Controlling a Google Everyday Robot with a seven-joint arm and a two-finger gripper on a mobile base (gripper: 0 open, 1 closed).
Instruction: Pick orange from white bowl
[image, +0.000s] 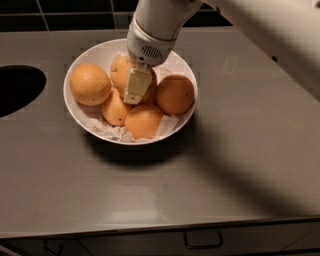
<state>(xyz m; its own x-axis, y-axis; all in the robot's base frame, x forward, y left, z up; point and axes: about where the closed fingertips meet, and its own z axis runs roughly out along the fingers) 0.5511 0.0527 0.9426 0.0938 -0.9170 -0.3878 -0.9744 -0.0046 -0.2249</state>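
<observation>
The white bowl (82, 117) stands on the grey counter and holds several oranges on crumpled white paper. My gripper (135, 86) reaches down from the white arm into the back middle of the bowl. It is right on a large round orange (120, 73) and covers most of that orange. A dimpled round orange (90, 84) lies at the left. A smooth round one (175, 94) lies at the right. A small pointed one (115, 109) and another orange (143, 121) lie in front.
A dark round hole (17, 90) is cut in the counter at the left. The counter's front edge with drawer handles (202, 242) runs along the bottom. Dark tiles line the back wall. The white arm (260, 30) crosses the upper right.
</observation>
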